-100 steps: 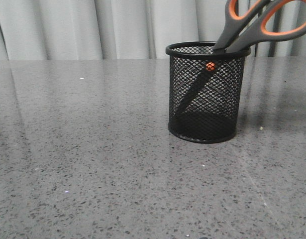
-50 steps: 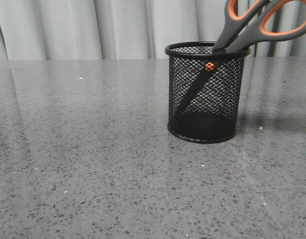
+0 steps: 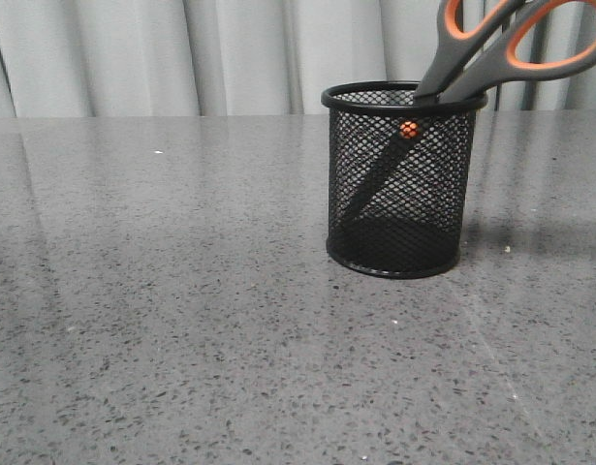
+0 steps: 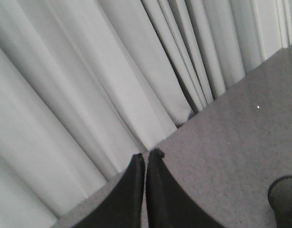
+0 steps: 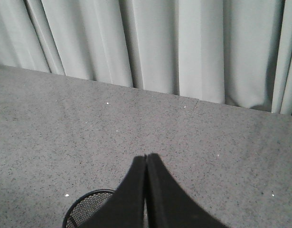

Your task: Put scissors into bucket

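Two grippers are in your wrist views, and both have their fingers pressed together with nothing between them: the left gripper (image 4: pixel 146 154) shows only a hairline seam between its dark fingers, and the right gripper (image 5: pixel 146 156) looks the same. You can see the scissors (image 3: pixel 472 60) standing inside the bucket (image 3: pixel 399 179), blades down and leaning, so the tips rest near the base on the side away from the handles while the shanks lie against the rim on the handle side. Through the mesh you can make out the orange pivot screw (image 3: pixel 409 128) just below the rim, and the grey, orange-lined handle loops stick up well above the bucket and run out of the front view at the top. The bucket stands upright on the grey speckled bench (image 3: pixel 181 310), with pale curtains (image 3: pixel 181 53) hanging behind it. From the left wrist you catch only a sliver of the bucket's rim (image 4: pixel 284 194) at the edge of the picture, off to one side of the closed fingers. From the right wrist you see part of the mesh rim (image 5: pixel 86 209) close beside the closed fingers, partly hidden by them. Neither gripper touches the bucket or the scissors in any view you have.
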Tool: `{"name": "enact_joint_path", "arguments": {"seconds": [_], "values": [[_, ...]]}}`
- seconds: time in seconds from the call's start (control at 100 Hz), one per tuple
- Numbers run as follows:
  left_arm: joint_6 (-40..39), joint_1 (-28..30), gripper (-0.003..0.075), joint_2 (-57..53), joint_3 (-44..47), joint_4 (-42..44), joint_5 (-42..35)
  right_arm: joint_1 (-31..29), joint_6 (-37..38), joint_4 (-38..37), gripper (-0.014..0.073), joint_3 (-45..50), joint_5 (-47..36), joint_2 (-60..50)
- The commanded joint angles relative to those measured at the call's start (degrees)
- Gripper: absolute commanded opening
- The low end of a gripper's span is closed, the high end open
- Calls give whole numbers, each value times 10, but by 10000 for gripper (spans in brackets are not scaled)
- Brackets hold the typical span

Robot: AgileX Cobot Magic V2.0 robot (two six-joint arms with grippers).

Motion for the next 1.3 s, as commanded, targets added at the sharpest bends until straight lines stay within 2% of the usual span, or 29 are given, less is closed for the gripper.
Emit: {"name": "enact_joint_path", "arguments": {"seconds": [0.0, 0.2, 0.33, 0.45, 0.54, 0.83, 1.29], "values": [[-86, -2, -20, -22, 72, 62, -93, -4, 4, 10, -52, 20, -68, -31], [-205, -2, -20, -99, 281, 94, -205, -4, 4, 10, -52, 117, -97, -108], [-317, -2, -20, -169, 405, 149, -212, -4, 4, 10, -52, 184, -129, -172], [-376, -2, -20, -252, 498, 161, -241, -4, 4, 10, -52, 243, -134, -225], [-391, -2, -20, -313, 544, 162, -239, -4, 4, 10, -52, 287, -154, -260], [-394, -2, -20, -435, 603, 139, -238, -4, 4, 32, -52, 371, -159, -365], [-394, -2, -20, -446, 614, 129, -243, -4, 4, 32, -55, 393, -136, -401]]}}
